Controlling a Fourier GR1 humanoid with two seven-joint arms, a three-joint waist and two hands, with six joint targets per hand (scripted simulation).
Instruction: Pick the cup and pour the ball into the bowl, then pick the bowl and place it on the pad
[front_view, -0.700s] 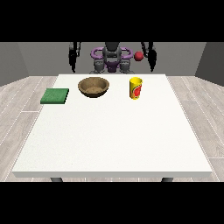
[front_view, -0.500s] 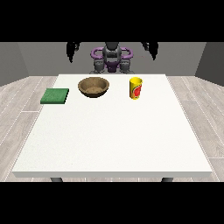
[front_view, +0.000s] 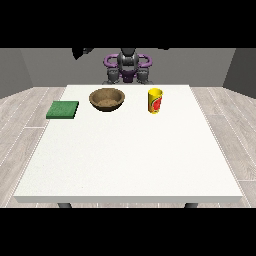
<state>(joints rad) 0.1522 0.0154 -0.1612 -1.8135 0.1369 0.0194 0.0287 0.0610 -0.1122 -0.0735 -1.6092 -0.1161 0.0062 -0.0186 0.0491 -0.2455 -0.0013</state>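
Note:
A yellow cup (front_view: 155, 100) with a red mark stands upright on the white table (front_view: 130, 155), right of centre at the back. A brown bowl (front_view: 106, 98) sits to its left, a short gap between them. A green pad (front_view: 63, 109) lies flat near the table's left edge. No ball shows. Both arms are raised high and away from the objects. The hand at the view's left (front_view: 79, 52) is a dark shape at the scene's top edge. Only a sliver of the hand at the view's right (front_view: 163, 48) shows there.
The robot's torso (front_view: 128, 67) stands behind the table's far edge. Grey floor surrounds the table. The wide white surface stretches from the objects to the near edge.
Both hands have risen from beside the robot's torso to the scene's top edge. A small red ball seen near the hand at the view's right at first no longer shows.

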